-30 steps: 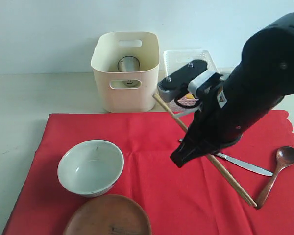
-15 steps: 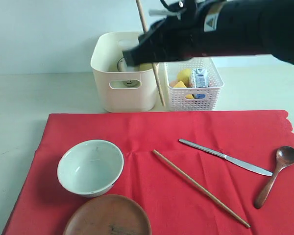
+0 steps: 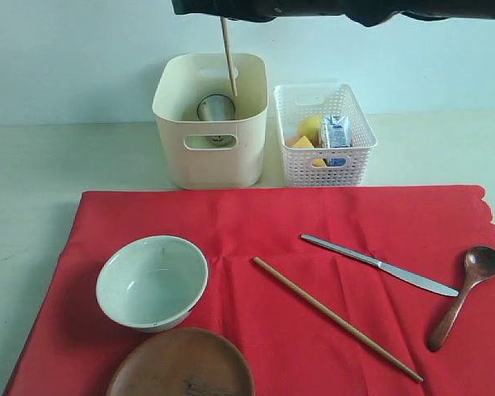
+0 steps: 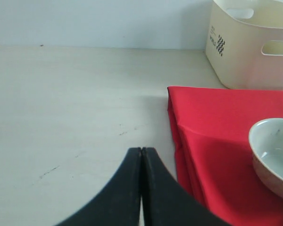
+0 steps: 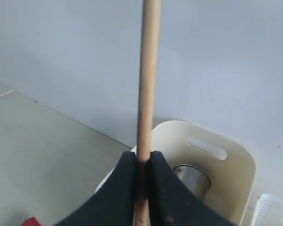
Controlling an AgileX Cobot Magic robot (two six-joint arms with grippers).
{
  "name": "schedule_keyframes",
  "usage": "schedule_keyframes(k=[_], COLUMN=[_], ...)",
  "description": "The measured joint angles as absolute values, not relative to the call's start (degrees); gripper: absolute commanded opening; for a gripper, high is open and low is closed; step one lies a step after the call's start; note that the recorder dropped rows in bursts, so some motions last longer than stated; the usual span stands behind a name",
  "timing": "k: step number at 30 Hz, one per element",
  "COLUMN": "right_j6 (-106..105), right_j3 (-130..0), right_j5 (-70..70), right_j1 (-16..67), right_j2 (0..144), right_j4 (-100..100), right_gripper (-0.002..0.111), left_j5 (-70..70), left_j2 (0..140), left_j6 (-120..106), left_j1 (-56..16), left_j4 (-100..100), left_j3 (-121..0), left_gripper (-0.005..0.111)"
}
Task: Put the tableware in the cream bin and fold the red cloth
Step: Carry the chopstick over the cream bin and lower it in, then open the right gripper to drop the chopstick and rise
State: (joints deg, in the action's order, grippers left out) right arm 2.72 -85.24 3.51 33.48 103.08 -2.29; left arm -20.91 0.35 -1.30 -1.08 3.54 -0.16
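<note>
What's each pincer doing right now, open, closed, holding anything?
Left pincer: closed, empty.
Right pincer: closed on a wooden chopstick, over the cream bin.

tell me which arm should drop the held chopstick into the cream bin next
Right: the right pincer is shut on a chopstick hanging upright over the cream bin. The left pincer is shut and empty, low over the table beside the red cloth.

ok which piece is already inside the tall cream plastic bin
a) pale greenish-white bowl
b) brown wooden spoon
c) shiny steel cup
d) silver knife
C: the shiny steel cup sits inside the tall cream plastic bin, while the pale greenish-white bowl, silver knife and brown wooden spoon lie out on the red cloth.
</note>
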Motion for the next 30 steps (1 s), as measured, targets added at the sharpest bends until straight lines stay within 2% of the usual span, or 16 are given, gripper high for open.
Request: schedule_keyframes(k=[10,16,25,30], right_j6=[2.84,1.82,-1.63,-3.45], right_j3=[-93.19,-95.78,-95.97,-95.97], right_j5=[-7.82,-8.87,-4.78,-0.38], right_j1=[29.06,28.60,28.47,28.47], right_j2=[118.40,125.67,128.53,129.12], right_j4=[-1.86,-1.86,-2.22,-2.22], right_gripper=[0.000,0.000,0.031,0.039], left_j5=[-20.91,-20.91,-20.91,-20.91], left_j2=[0.35,0.35,0.35,0.35], left_j6=[-1.30,-1.30,-1.30,-1.30], left_j1=[-1.08,-1.08,-1.08,-1.08], left_j4=[3.54,3.54,3.54,3.54], left_j3=[-0.16,-0.16,-0.16,-0.16], left_gripper=[0.000,0.000,0.000,0.000])
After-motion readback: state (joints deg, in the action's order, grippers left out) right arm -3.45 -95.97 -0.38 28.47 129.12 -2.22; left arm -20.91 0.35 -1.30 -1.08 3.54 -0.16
